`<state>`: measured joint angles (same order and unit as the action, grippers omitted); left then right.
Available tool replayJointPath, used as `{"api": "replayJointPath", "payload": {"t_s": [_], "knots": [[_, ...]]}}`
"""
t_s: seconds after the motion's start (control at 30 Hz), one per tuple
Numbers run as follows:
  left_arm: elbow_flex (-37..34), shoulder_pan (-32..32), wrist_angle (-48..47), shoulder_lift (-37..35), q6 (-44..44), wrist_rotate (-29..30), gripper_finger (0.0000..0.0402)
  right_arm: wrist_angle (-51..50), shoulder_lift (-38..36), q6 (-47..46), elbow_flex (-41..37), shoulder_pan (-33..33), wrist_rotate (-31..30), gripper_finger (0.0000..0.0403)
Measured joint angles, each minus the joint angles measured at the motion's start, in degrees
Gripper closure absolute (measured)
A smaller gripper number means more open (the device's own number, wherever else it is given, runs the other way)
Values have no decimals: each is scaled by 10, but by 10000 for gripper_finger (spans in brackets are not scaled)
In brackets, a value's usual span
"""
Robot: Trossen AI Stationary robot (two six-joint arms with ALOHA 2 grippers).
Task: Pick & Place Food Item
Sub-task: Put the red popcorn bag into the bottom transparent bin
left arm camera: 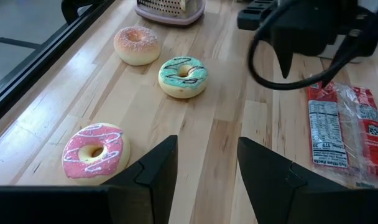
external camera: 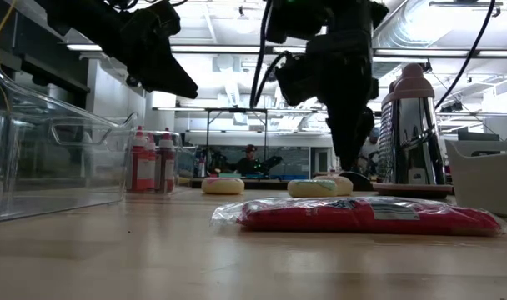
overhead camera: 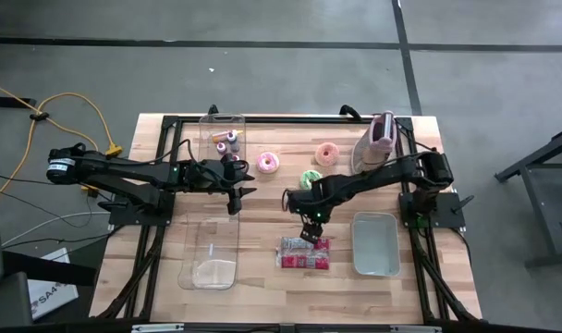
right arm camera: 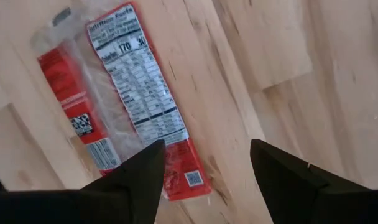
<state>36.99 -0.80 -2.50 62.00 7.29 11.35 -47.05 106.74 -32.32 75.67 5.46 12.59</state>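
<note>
The left gripper [overhead camera: 237,191] hangs above the table with its fingers parted and nothing between them. The pink-iced doughnut [left arm camera: 96,151] sits just ahead of and below its fingertips, and the green-iced doughnut [left arm camera: 183,76] and the sugared doughnut [left arm camera: 137,44] lie farther out along the same line. The red food packet [overhead camera: 304,252] lies well off to one side of this gripper, beyond the other arm, so the left arm is clearly the farther of the two from it.

The right gripper [overhead camera: 309,228] points steeply down with its jaws wide apart and empty. It hovers just over the packet's far edge, clear of the wrapper and not touching it. The packet lies flat on the wood just below and slightly ahead of the fingertips. In the right wrist view its long axis runs obliquely away from the gripper, not squarely across the gap between the fingers [right arm camera: 136,180], and its near corner sits between them.

The grip probably depends on that angle. The jaws should close across the packet's short width, so the wrist may need some turn before the descent.

The grey bin [overhead camera: 375,243] stands just beyond the packet on the right arm's side and looks like the likely drop place.
</note>
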Motion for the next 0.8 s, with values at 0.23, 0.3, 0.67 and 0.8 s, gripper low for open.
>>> {"api": "replayJointPath", "payload": {"t_s": [0.23,0.3,0.67,0.8], "knots": [[0,0,0,0,0,0,240,11,0,-8,-5,52,-86,179],[0,0,0,0,0,0,240,10,0,-17,-5,69,-106,179],[0,0,0,0,0,0,240,11,0,-36,-5,144,-188,179],[0,0,0,0,0,0,240,16,0,-27,-5,163,-205,179]]}}
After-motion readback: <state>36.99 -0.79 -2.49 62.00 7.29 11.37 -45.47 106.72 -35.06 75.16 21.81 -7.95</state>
